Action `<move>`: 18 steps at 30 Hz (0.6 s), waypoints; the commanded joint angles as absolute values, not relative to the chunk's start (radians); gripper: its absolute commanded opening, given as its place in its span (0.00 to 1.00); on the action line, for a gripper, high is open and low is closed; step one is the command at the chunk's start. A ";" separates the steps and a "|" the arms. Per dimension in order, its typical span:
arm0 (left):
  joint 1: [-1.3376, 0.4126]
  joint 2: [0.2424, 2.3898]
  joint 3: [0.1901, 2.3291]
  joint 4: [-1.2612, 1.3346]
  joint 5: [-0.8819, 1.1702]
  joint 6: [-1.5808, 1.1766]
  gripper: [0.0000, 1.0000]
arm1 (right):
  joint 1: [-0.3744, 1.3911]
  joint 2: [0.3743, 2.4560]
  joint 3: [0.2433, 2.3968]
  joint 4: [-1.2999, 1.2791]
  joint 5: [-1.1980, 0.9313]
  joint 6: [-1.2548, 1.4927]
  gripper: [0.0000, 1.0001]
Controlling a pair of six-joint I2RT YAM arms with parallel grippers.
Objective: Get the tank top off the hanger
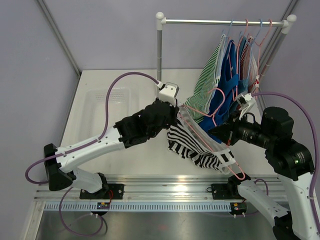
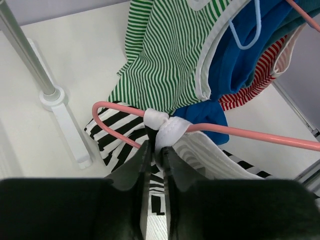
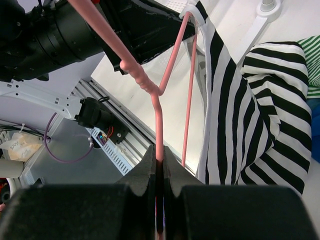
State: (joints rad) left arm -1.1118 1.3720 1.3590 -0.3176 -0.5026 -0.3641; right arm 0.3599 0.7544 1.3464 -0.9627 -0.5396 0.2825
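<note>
A black-and-white striped tank top (image 1: 192, 147) hangs on a pink hanger (image 1: 200, 112) pulled off the rack and held low over the table. In the left wrist view, my left gripper (image 2: 157, 150) pinches the top's white shoulder strap (image 2: 165, 127) where it wraps the hanger's pink arm (image 2: 250, 134). My right gripper (image 3: 160, 157) is shut on the hanger's pink right arm, with the striped cloth (image 3: 250, 115) draped to its right. From above, the left gripper (image 1: 176, 112) sits at the hanger's left end and the right gripper (image 1: 220, 134) partway along its right arm.
A clothes rack (image 1: 220, 21) stands at the back right with a green-striped top (image 1: 207, 82), a blue top (image 1: 225, 90) and a red-striped top (image 1: 248, 60) on hangers. The rack's post base (image 2: 52, 95) is close on the left. A clear tray (image 1: 107, 102) lies at the back left.
</note>
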 commanded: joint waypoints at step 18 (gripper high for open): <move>-0.825 1.149 1.186 -0.429 -0.577 -0.499 0.00 | 0.365 0.623 1.181 -0.893 -0.761 0.207 0.00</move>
